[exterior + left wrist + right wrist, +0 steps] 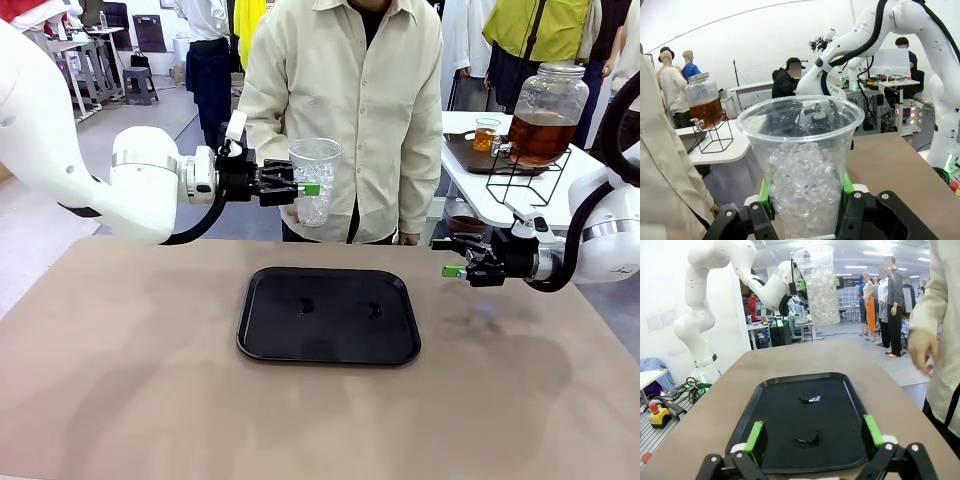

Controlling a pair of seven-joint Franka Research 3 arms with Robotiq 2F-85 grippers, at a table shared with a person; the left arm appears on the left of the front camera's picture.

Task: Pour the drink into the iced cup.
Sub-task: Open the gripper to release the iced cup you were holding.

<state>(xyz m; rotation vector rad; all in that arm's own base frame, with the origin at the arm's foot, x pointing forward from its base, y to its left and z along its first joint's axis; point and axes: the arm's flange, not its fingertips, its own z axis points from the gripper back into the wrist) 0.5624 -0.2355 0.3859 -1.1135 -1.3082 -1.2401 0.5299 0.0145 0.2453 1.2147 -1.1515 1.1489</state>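
Observation:
A clear plastic cup (315,180) partly filled with ice hangs upright in the air above the far side of the table, and my left gripper (306,188) is shut on it. In the left wrist view the iced cup (802,165) stands between the green pads (847,184). My right gripper (452,257) hovers open over the table's right side, nothing between its fingers (756,438); from there the held cup (817,285) shows high up. The drink (540,135) is amber liquid in a big glass jar on a side table at the back right; a small cup of it (486,135) stands beside.
A black tray (330,315) lies in the middle of the brown table with small wet spots (810,400) on it. A person in a cream shirt (345,110) stands at the far edge behind the cup, one hand (921,351) hanging down. The jar rests on a wire stand (527,178).

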